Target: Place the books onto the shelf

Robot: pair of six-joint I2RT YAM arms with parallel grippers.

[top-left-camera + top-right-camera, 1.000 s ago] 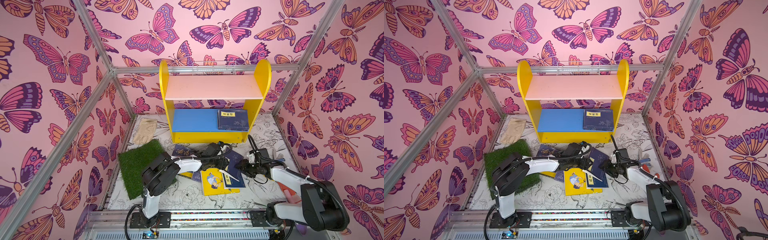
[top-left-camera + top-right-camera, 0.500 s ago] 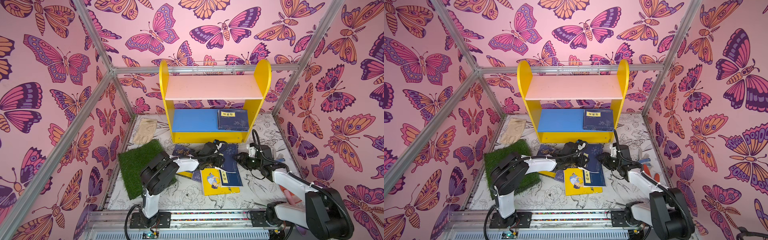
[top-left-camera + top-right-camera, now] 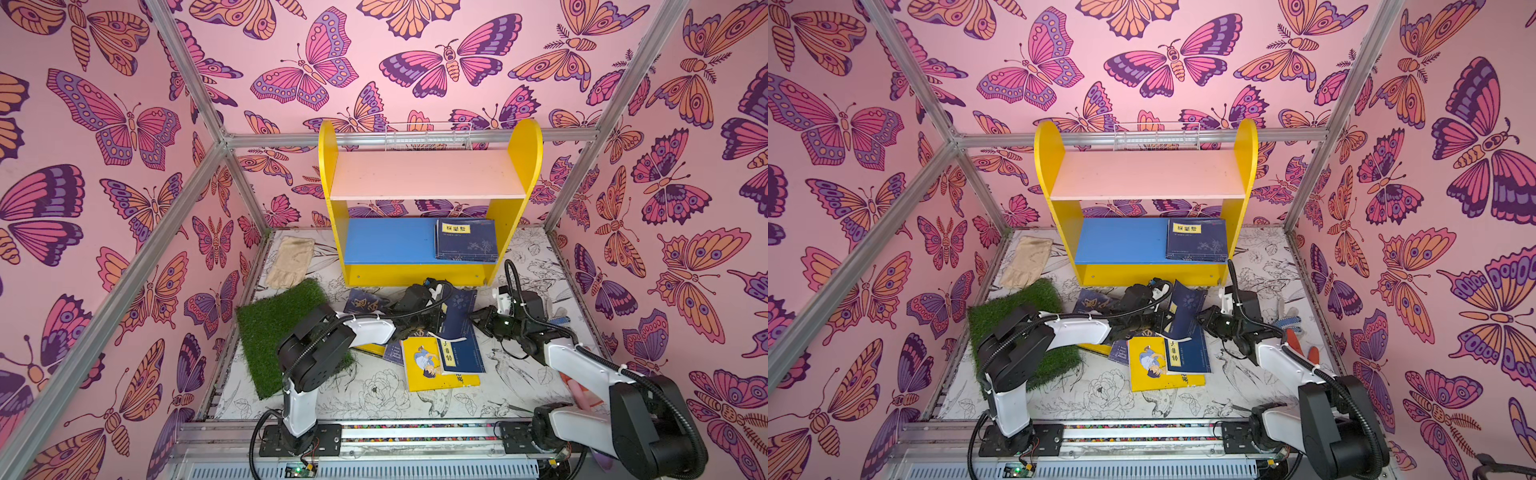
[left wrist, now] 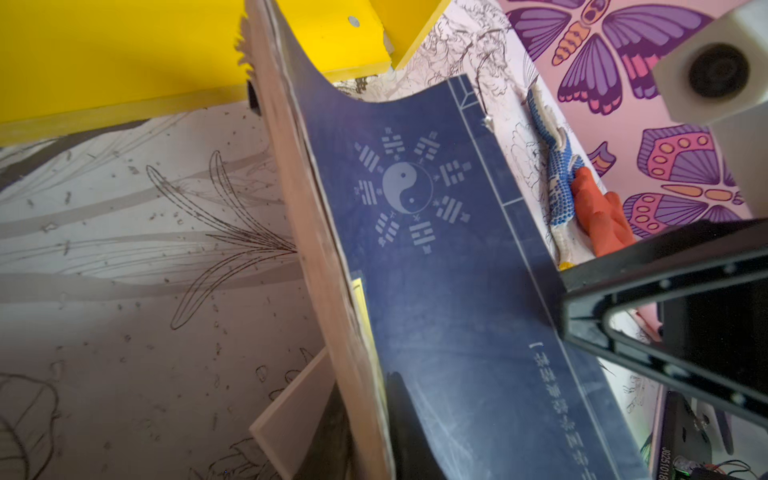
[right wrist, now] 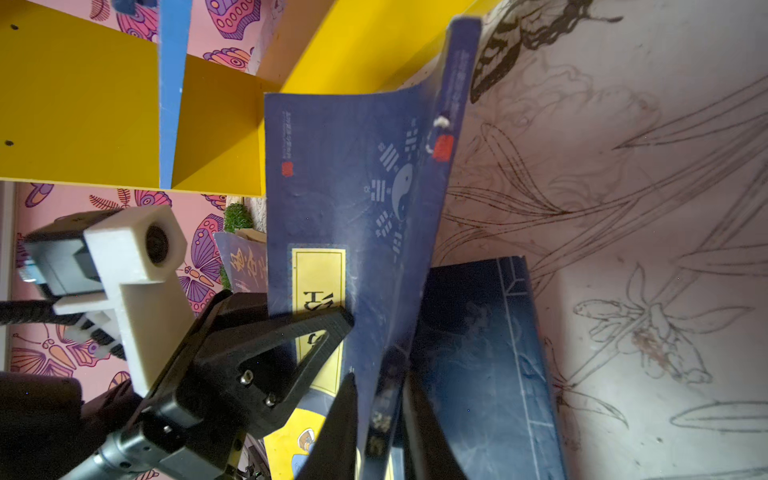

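A navy book stands bent on its edge just in front of the shelf, a yellow-sided bookcase with a pink upper board and a blue lower board. My left gripper is shut on its page edge. My right gripper is closing on its spine side. The held book's yin-yang cover fills both wrist views. Another navy book lies on the blue board. A yellow book, a labelled navy one and a dark blue one lie on the floor.
A green turf square and a beige glove lie left of the shelf. A blue-dotted glove and an orange glove lie right of my right arm. A white wire basket sits behind the shelf. Butterfly walls close in on all sides.
The left gripper has closed and the right is closing on the navy book. The book has come up off the pile onto its edge, closer to the shelf, and the right gripper has moved in towards it.
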